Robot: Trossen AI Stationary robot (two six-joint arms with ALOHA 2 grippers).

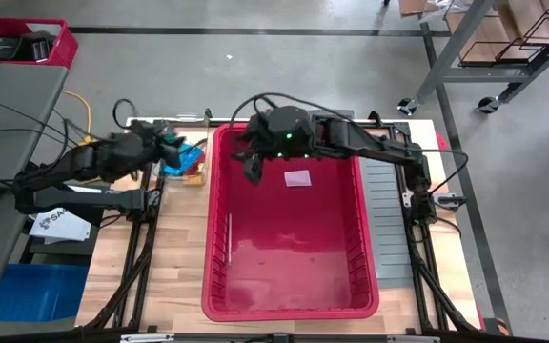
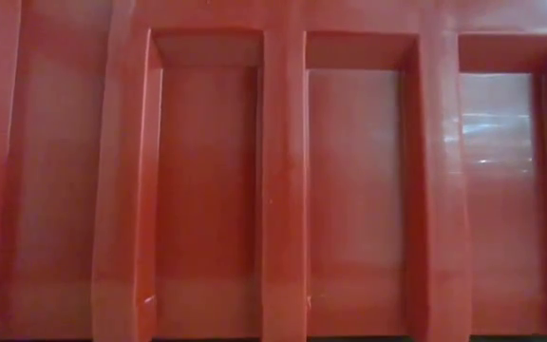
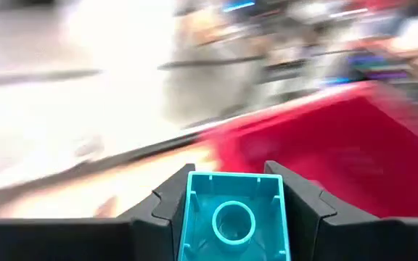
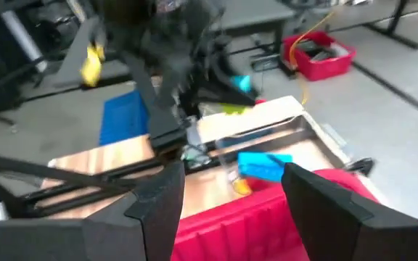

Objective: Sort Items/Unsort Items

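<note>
My left gripper (image 1: 172, 146) is at the table's far left, shut on a teal block (image 3: 234, 217) whose hollow underside faces the wrist camera. Just beside it, a small pile of items rests on the wooden table outside the bin's left wall, among them a blue block (image 4: 263, 165) and an orange piece (image 1: 196, 176). My right gripper (image 1: 249, 164) hangs open over the far left corner of the red bin (image 1: 370, 238), with nothing between its fingers (image 4: 158, 206). A pale pink flat piece (image 1: 298, 177) lies on the bin's floor near the far wall. My left gripper pinches the teal block by two opposite side walls (image 3: 191, 210), one finger on each. The fingers slant slightly downward and point toward the red bin. The block is lifted clear of the table, open underside toward the wrist.
The bin's ribbed red wall (image 2: 283, 190) fills the whole low view. A thin pale stick (image 1: 229, 233) lies along the bin's floor by its left wall. Bare wood (image 1: 174, 257) lies left of the bin. A grey panel (image 1: 389, 205) lies to the bin's right.
</note>
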